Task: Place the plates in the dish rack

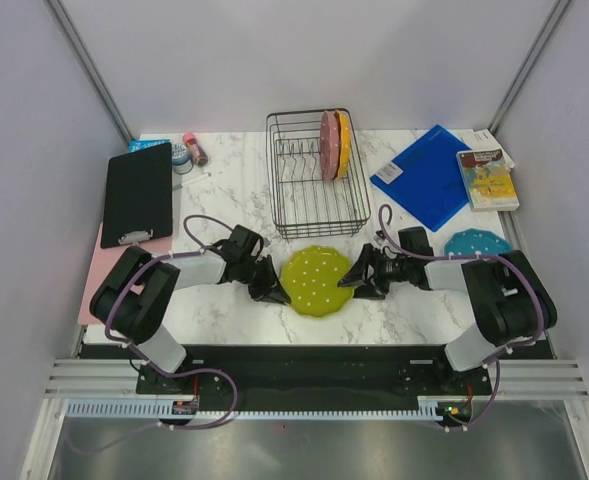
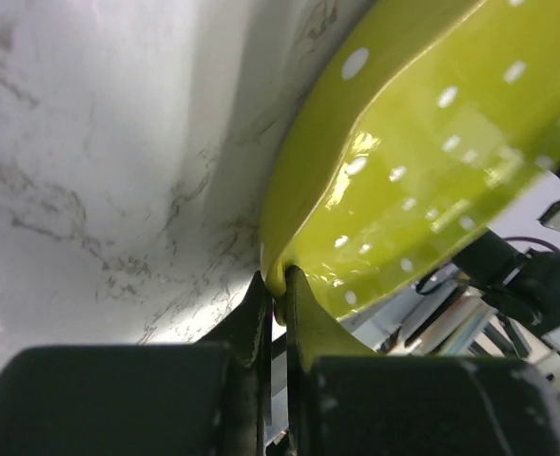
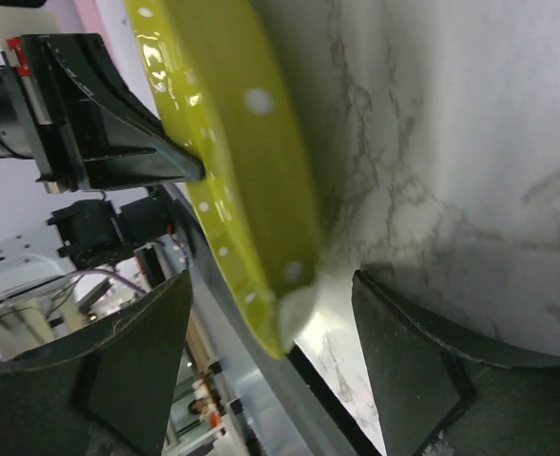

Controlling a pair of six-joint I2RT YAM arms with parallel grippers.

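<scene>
The lime green plate (image 1: 317, 279) lies near the table's front, tilted up. My left gripper (image 1: 275, 287) is shut on its left rim; in the left wrist view the fingers (image 2: 303, 313) pinch the plate's edge (image 2: 422, 161). My right gripper (image 1: 357, 279) is open, its jaws on either side of the plate's right rim (image 3: 241, 171) without touching. The pink plate (image 1: 328, 144) and the orange-yellow plate (image 1: 343, 143) stand upright in the dish rack (image 1: 309, 210). The teal blue plate (image 1: 476, 243) lies flat at the right, behind my right arm.
A blue folder (image 1: 425, 176) with a book (image 1: 487, 179) lies at the back right. A black tablet (image 1: 138, 193) on a pink sheet lies at the left. Small jars (image 1: 188, 151) stand at the back left.
</scene>
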